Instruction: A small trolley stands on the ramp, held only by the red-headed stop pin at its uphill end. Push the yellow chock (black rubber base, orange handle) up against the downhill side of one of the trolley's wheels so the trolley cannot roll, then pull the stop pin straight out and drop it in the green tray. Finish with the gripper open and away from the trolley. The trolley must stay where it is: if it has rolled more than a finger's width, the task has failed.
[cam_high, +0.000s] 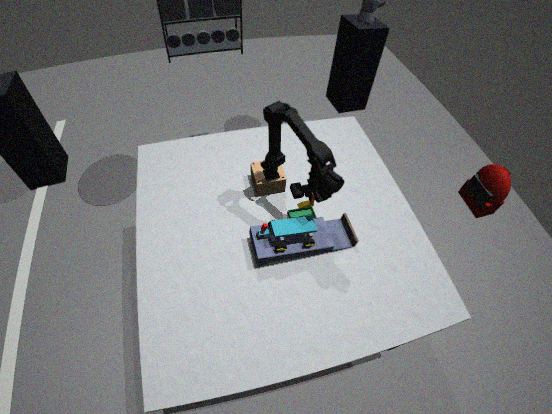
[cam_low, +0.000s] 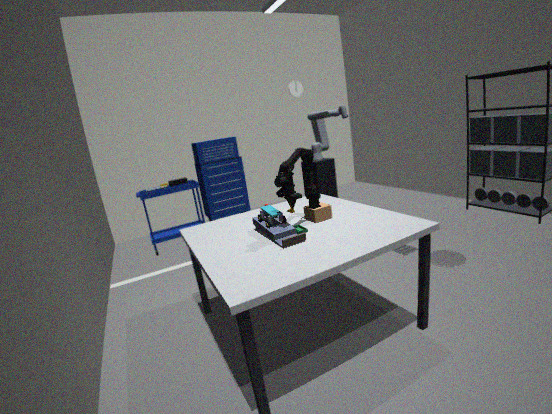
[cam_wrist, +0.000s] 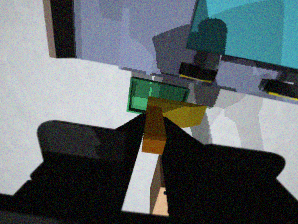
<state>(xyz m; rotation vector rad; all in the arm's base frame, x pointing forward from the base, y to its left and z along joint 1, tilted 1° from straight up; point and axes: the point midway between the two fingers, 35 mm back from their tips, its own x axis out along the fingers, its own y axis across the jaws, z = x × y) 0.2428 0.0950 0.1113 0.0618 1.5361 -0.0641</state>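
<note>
My gripper (cam_wrist: 152, 119) is shut on the orange handle of the yellow chock (cam_high: 305, 204) (cam_low: 291, 210) (cam_wrist: 186, 114) and holds it in the air, beside the ramp and above the near part of the green tray. The trolley (cam_high: 293, 227) (cam_low: 272, 211) (cam_wrist: 250, 30) with its turquoise top stands on the blue-grey ramp (cam_high: 336, 233) (cam_low: 275, 232) (cam_wrist: 100, 42). The red-headed stop pin (cam_high: 264, 228) (cam_low: 266, 205) stands at the trolley's uphill end. The green tray (cam_high: 295, 215) (cam_low: 300, 229) (cam_wrist: 140, 88) sits on the table between the ramp and the arm's base. The chock's black rubber base cannot be made out.
A brown end board (cam_high: 350, 230) (cam_low: 294, 241) (cam_wrist: 50, 30) closes the ramp's low end. The arm stands on a wooden block (cam_high: 270, 187) (cam_low: 318, 212) behind the tray. The white table (cam_high: 210, 310) (cam_low: 350, 240) surrounds the ramp.
</note>
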